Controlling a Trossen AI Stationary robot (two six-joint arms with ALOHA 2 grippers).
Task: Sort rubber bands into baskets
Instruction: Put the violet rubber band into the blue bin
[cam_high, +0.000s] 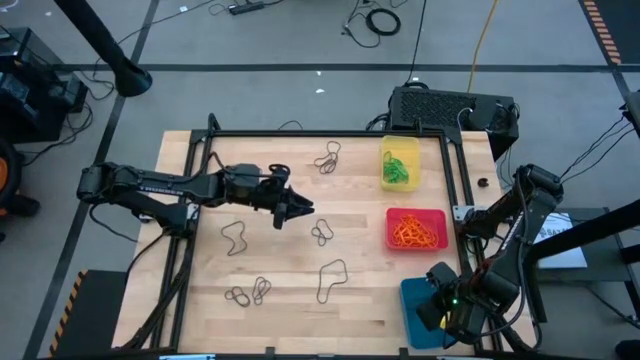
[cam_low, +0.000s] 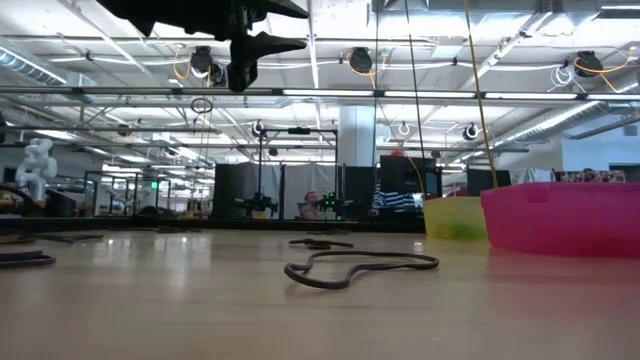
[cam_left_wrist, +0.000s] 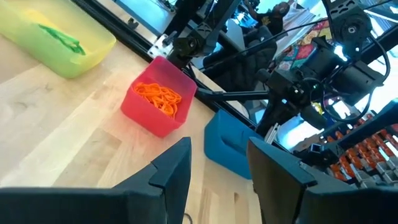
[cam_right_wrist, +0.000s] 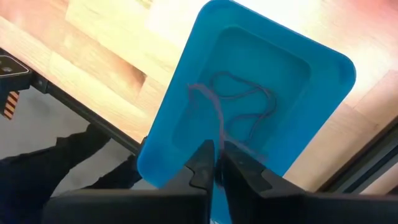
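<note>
Three baskets stand along the table's right side: a yellow one (cam_high: 400, 163) with green rubber bands, a red one (cam_high: 416, 229) with orange bands, and a blue one (cam_right_wrist: 311, 81) at the near right corner with dark bands (cam_right_wrist: 249, 106) on its floor. Several dark bands lie loose on the wood (cam_high: 331, 280), (cam_high: 236, 237), (cam_high: 327, 158). My right gripper (cam_right_wrist: 217, 155) hangs over the blue basket, shut on a thin band. My left gripper (cam_left_wrist: 217, 168) hovers open above the table's middle, high over the wood (cam_low: 250, 50), with nothing between its fingers. My right gripper pinches a thin strand of a rubber band (cam_right_wrist: 214, 127) between its two fingertips. The fingers come from above and point down into the blue basket. The band hangs slack below them, its far end (cam_right_wrist: 193, 90) over the basket's floor beside the dark bands.
A black box (cam_high: 450, 108) stands behind the yellow basket. Black frame rails (cam_high: 300, 133) run along the table's far edge and both sides. Bare wood lies between the loose bands and the baskets (cam_high: 360, 200).
</note>
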